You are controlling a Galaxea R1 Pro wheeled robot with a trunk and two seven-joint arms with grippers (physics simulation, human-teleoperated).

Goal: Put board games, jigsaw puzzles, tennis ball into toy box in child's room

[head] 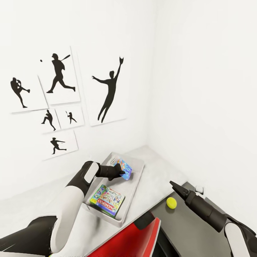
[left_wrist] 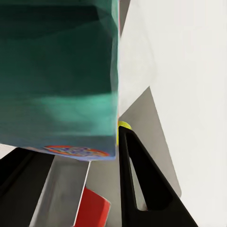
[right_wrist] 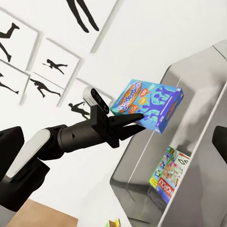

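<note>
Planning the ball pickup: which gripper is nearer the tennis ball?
Right. The right gripper hovers just beside the tennis ball over the dark table section. The left gripper is farther off, above the toy box, clamped on the small blue board game.

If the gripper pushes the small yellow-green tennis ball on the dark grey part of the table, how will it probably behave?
The small yellow-green tennis ball is round and sits free on the flat dark grey table section, so it would probably roll at a light push. Nothing beside it looks able to stop it, so it may run off. It is likely light.
</note>
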